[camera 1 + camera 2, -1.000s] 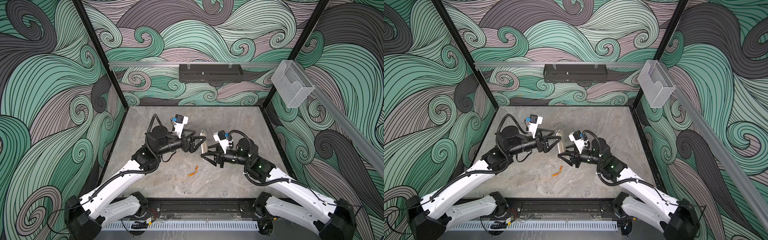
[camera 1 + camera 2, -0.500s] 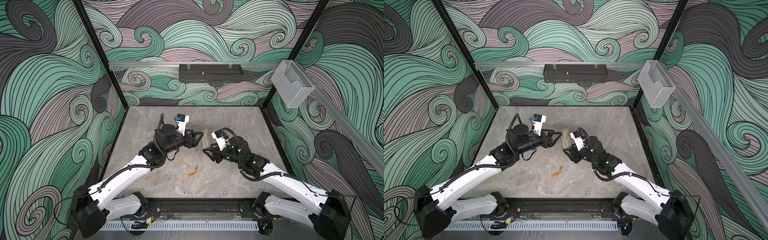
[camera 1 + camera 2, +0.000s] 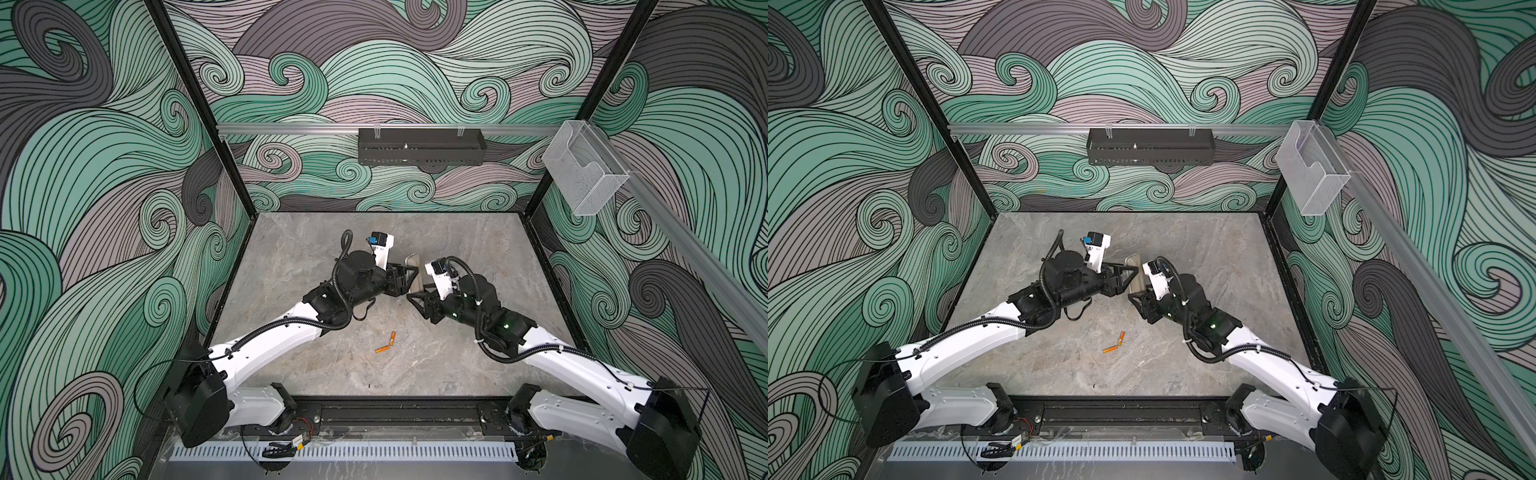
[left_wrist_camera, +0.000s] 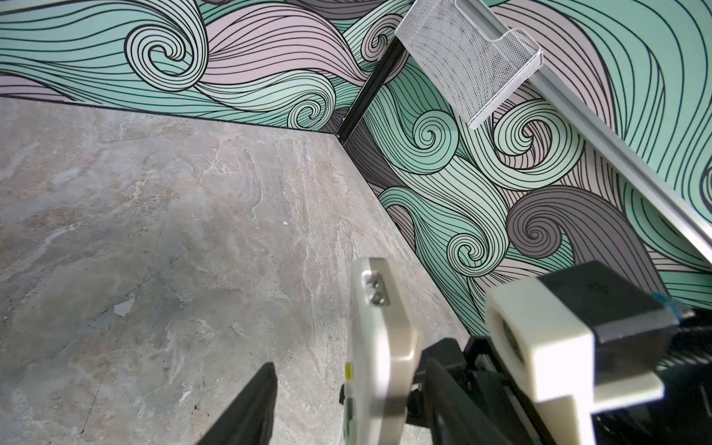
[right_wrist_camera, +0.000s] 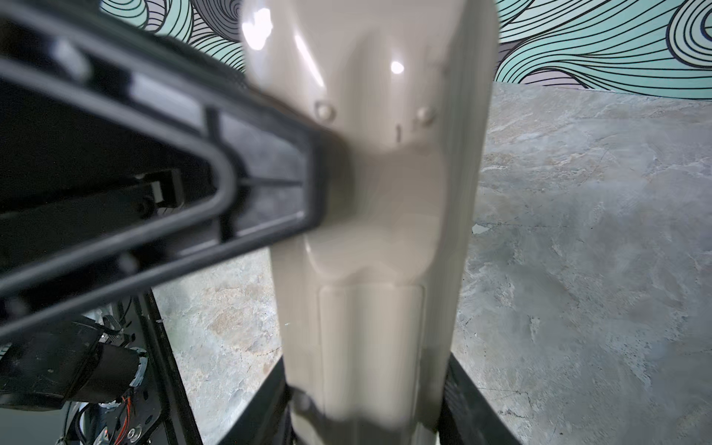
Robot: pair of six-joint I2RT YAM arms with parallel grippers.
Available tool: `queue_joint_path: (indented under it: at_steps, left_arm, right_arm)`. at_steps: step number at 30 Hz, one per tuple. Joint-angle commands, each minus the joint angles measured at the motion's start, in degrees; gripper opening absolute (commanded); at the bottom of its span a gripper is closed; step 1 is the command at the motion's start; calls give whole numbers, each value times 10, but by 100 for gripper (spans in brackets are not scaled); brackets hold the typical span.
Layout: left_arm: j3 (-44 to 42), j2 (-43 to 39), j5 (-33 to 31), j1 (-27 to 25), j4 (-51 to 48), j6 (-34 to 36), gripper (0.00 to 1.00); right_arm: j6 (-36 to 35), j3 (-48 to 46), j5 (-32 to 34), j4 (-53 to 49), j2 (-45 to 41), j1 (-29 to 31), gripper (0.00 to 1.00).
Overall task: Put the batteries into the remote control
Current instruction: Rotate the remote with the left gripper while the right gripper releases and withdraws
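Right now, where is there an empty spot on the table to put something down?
The back of the table by the far wall is bare, and so is the front strip between the batteries and the black rail. The middle is crowded: the left arm and right arm meet there at the remote control.

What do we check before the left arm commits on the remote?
1. Right gripper shut on the remote control: ok.
2. Left gripper closed on it: not ok, gap at one finger.
3. Battery cover off: not ok, looks in place.
4. Both batteries free on the table: ok.
5. Remote clear of table: cannot tell.
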Motion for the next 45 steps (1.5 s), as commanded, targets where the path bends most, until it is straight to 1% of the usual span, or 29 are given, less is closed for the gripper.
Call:
queue_joint_path:
  at_steps: [1,4,10,24,26,27,30,32,34,35,36,37,38,40,43,45]
  left_arm:
    - [37,16,-24,-8,17,1,59]
    - [46,29,-32,-11,19,1,55]
    - [59,49,-33,-13,18,1,44]
    - [60,52,-36,-16,9,0,30]
    - [59,51,-37,-15,8,0,27]
    - [59,51,-37,-16,6,0,22]
    - [60,51,-35,-16,4,0,19]
    - [59,51,-34,-16,4,0,19]
    - [57,49,-33,-16,4,-2,16]
    - [55,47,-35,-15,4,-3,12]
    - [53,43,-37,-15,5,-4,11]
    - [51,40,-41,-15,5,-5,6]
    - [48,36,-46,-15,5,-5,3]
    - [44,29,-63,-15,-3,-9,0]
    - [34,12,-79,-10,-12,-13,0]
    - [29,1,-82,-7,-22,-7,0]
  right_arm:
    - [4,-7,11,29,-1,2,0]
    - [4,-10,13,29,-1,2,0]
    - [3,-14,14,30,-3,2,0]
    - [2,-16,16,34,-1,2,0]
    - [2,-16,18,33,-2,2,0]
    - [2,-16,18,33,-2,2,0]
    - [2,-19,15,35,-5,2,1]
    - [2,-22,14,41,-7,2,7]
    - [1,-24,14,44,-7,2,17]
    - [0,-25,13,41,-7,2,25]
    - [-3,-26,13,38,-7,2,31]
    - [-8,-27,11,33,-9,2,42]
    - [-13,-28,11,30,-12,2,50]
    - [-23,-33,10,25,-22,1,60]
    - [-43,-40,4,11,-42,2,68]
    - [-55,-45,-2,2,-59,2,69]
